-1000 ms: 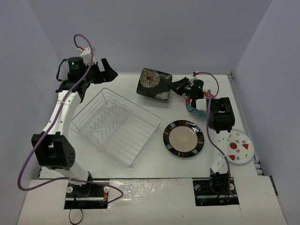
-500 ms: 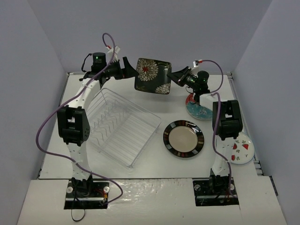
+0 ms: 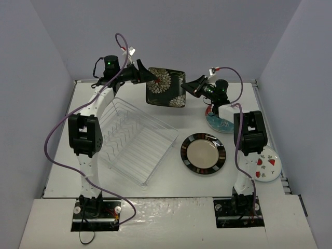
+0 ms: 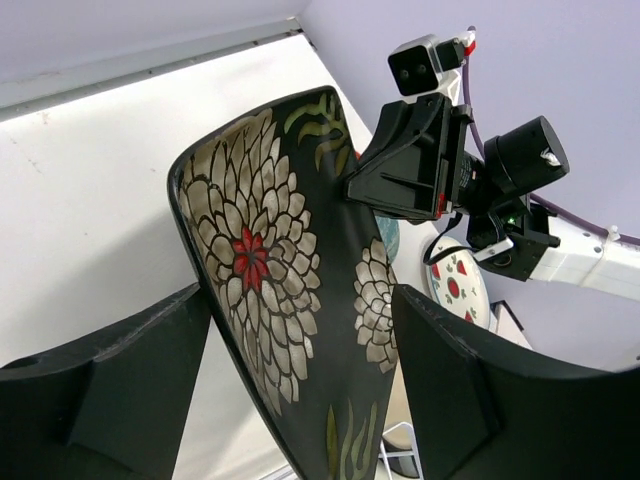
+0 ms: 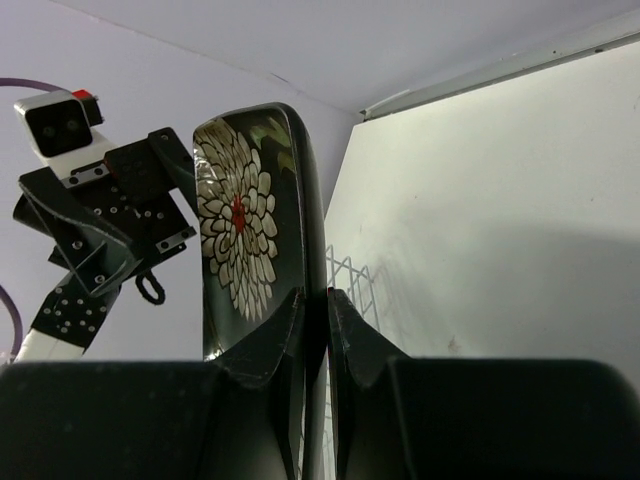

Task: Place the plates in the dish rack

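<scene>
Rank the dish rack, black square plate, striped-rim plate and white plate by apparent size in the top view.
Largest: dish rack; striped-rim plate and black square plate look alike, the latter held aloft; white plate smallest.

Enclosure: plain matte lavender-grey back wall panel (image 3: 171,36), matching left wall panel (image 3: 31,104) and right wall panel (image 3: 306,104), meeting at square corners. Flat white worktop (image 3: 171,179), smooth (faint specks show in the left wrist view). Glossy white near-edge strip (image 3: 171,218). Lighting even; shadows soft.
</scene>
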Controlling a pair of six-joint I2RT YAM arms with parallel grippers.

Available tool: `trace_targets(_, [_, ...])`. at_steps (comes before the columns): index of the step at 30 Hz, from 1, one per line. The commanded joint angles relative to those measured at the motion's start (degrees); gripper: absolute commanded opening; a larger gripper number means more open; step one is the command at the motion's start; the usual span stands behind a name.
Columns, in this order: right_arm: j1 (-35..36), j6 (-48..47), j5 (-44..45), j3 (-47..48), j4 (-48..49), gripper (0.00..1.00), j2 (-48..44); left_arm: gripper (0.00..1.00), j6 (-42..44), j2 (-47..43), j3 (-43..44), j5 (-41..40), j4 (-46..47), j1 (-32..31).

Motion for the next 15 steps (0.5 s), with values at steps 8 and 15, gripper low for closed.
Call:
trace_targets(8, [1.33, 8.18, -2.75, 0.94, 17.82, 0.0, -8.08, 0.68, 0.19, -2.54, 0.3, 4.24, 6.19, -2.31])
trace_targets(15, [1.38, 12.31, -2.58, 0.28, 22.93, 0.0, -7.09, 0.55, 2.97, -3.51, -0.95, 1.81, 2.67, -2.73])
